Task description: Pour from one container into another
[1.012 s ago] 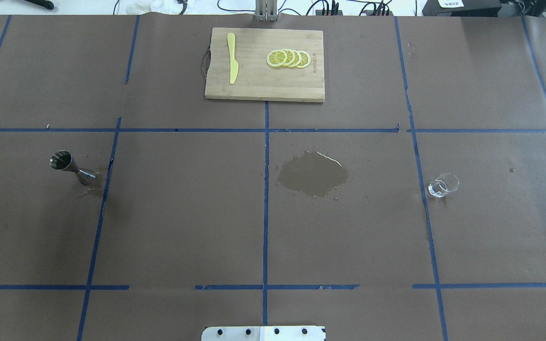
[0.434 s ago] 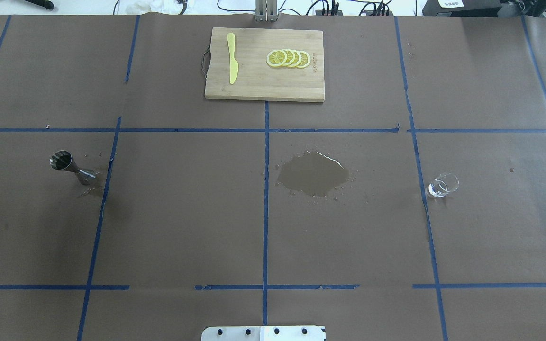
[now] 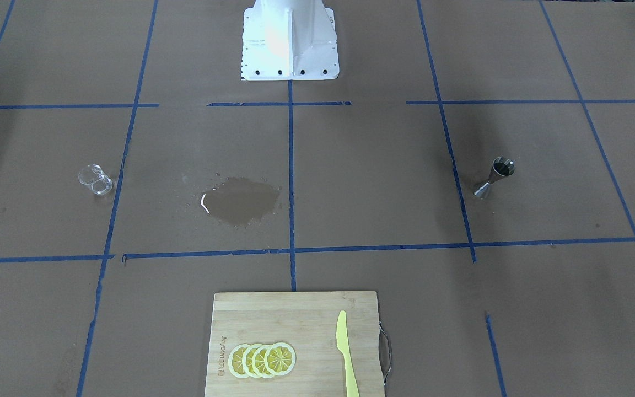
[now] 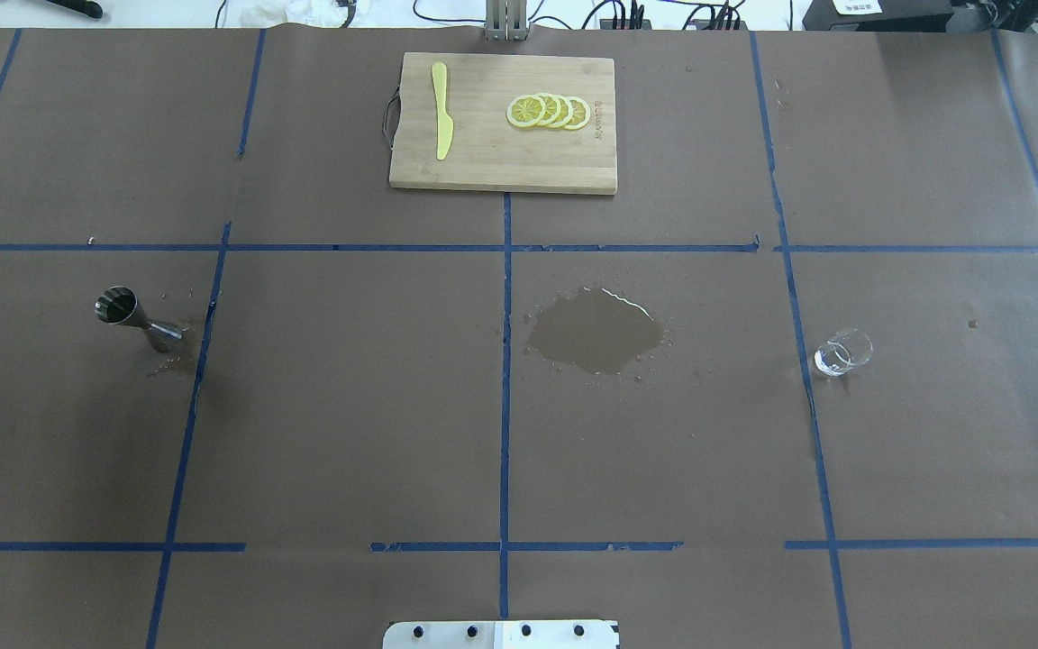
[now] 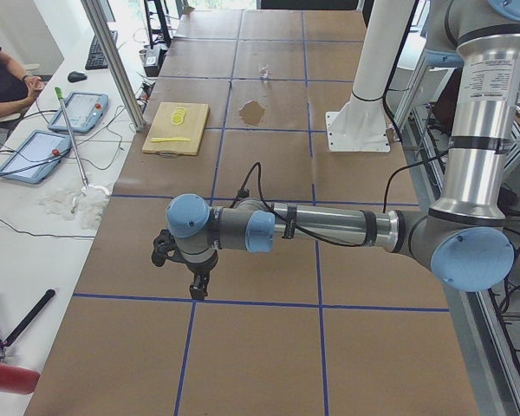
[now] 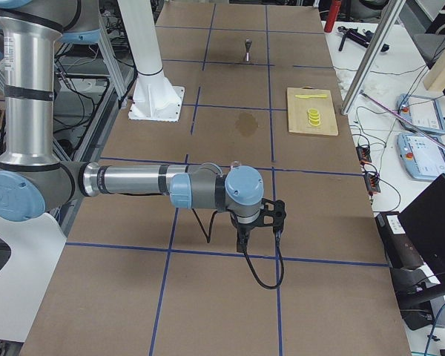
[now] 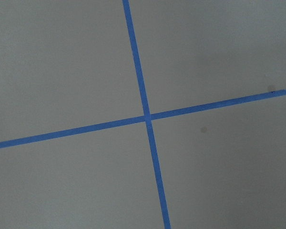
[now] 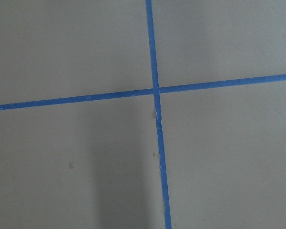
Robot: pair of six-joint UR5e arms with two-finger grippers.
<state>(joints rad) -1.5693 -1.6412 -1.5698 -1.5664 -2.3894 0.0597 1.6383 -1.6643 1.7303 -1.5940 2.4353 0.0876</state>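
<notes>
The small clear glass cup (image 4: 842, 352) stands alone on the brown paper at the table's right; it also shows in the front-facing view (image 3: 95, 180). At the table's left the steel hourglass jigger (image 4: 136, 320) stands upright with wet specks around its base (image 3: 495, 177). Neither gripper appears in the overhead or front-facing views. The left gripper (image 5: 197, 286) shows only in the exterior left view and the right gripper (image 6: 242, 241) only in the exterior right view. Both point down over the paper near the table's ends, and I cannot tell whether they are open or shut. Both wrist views show only crossed blue tape.
A wet puddle (image 4: 596, 331) lies between the cup and the jigger, right of the centre tape line. A wooden cutting board (image 4: 501, 167) at the far edge carries a yellow knife (image 4: 441, 110) and lemon slices (image 4: 548, 111). The robot's white base (image 3: 289, 38) stands at the near edge.
</notes>
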